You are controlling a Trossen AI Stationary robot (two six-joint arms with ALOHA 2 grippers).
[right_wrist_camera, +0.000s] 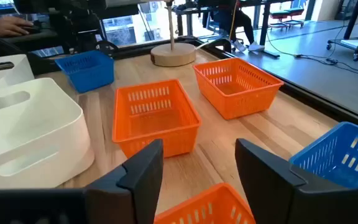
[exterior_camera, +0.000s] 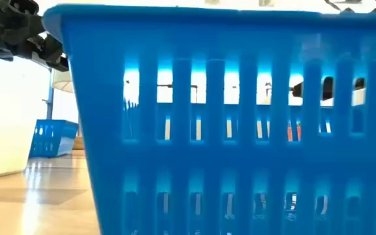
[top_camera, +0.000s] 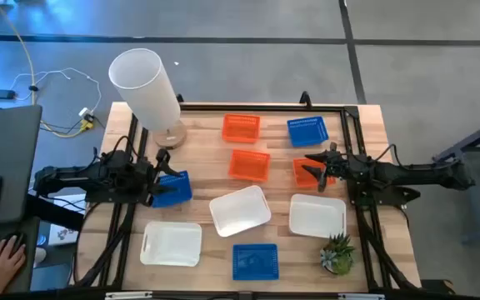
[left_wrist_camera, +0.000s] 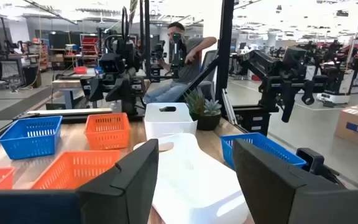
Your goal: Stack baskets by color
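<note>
Three orange baskets (top_camera: 241,127) (top_camera: 249,164) (top_camera: 300,173), three blue ones (top_camera: 307,131) (top_camera: 173,190) (top_camera: 255,261) and three white ones (top_camera: 239,210) (top_camera: 317,215) (top_camera: 172,243) stand singly on the wooden table. My left gripper (top_camera: 167,177) hangs open over the left blue basket (exterior_camera: 51,137). In its wrist view, the left gripper (left_wrist_camera: 194,180) has the tilted white basket (left_wrist_camera: 185,171) beyond its fingers. My right gripper (top_camera: 311,169) hangs open over the right orange basket (right_wrist_camera: 210,208). Nothing lies between the fingers of the right gripper (right_wrist_camera: 197,174).
A tall white cylinder lamp (top_camera: 144,83) on a round wooden base (right_wrist_camera: 173,55) stands at the far left corner. A small potted plant (top_camera: 337,252) sits at the near right. The near blue basket (exterior_camera: 227,124) fills the low view. A person's hand (top_camera: 2,254) shows left of the table.
</note>
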